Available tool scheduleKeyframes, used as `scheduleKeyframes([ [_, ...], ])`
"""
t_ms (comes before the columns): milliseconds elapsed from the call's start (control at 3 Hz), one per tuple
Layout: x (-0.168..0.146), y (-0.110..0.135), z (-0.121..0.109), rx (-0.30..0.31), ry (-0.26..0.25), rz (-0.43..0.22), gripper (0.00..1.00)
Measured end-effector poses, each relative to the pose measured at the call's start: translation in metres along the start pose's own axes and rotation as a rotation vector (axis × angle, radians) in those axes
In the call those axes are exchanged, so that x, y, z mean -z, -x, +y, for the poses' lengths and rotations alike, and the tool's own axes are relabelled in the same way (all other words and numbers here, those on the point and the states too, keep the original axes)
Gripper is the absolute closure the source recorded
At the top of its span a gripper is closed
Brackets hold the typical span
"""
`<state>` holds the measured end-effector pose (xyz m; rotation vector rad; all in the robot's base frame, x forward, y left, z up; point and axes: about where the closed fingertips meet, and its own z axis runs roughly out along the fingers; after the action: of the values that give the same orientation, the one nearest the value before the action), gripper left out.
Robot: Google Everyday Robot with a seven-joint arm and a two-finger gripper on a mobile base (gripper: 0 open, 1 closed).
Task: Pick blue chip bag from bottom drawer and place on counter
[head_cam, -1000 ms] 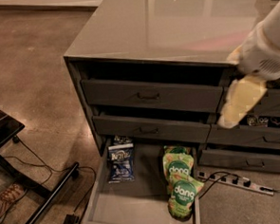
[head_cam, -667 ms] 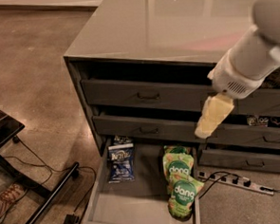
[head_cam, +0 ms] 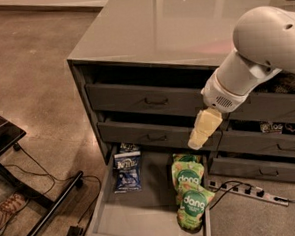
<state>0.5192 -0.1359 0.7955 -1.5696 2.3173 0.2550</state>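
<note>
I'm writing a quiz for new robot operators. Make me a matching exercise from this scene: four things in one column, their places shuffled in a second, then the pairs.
Things
1. small dark-blue crinkly chip bag
2. two green "dang" snack bags
3. cream-coloured gripper
4. white power strip

Places
A. on the floor, right of the open grey metal bottom drawer
B. left side of that drawer, towards the back
C. in front of the upper drawer fronts, above the drawer's right side
D. right side of that drawer

Pairs: 1-B, 2-D, 3-C, 4-A
</note>
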Motion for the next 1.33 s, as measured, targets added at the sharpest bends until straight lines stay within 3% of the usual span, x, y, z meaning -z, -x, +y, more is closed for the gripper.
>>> scheduleKeyframes([
  [333, 0.000, 0.000, 0.000, 0.000, 0.000, 0.000, 0.00],
  [1333, -0.136, 0.025, 0.015, -0.118, -0.018, -0.081, 0.00],
])
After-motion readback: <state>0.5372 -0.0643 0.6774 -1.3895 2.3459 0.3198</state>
